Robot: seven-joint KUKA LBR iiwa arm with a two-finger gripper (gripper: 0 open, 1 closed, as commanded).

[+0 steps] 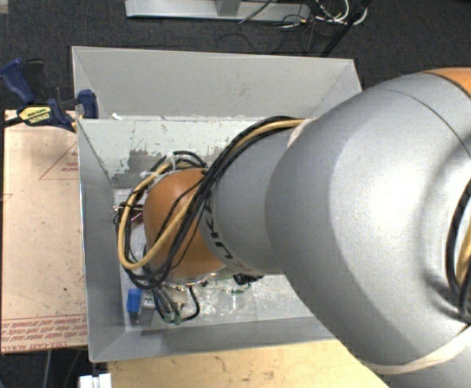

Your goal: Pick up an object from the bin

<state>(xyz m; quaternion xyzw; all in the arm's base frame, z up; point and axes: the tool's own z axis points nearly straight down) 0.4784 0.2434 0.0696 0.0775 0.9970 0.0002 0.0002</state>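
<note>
Grey arm [340, 233], orange wrist cover [174, 217] low in metal bin [219, 87] — blue piece [134, 301], pale scraps [247, 297] alongside, tool [166, 299] state untellable

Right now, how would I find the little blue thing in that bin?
Start at the grey metal bin and go to its floor's lower-left corner in the view, under the arm's orange wrist cover. A small blue object lies there, the only blue among pale, clear scraps to its right.
</note>
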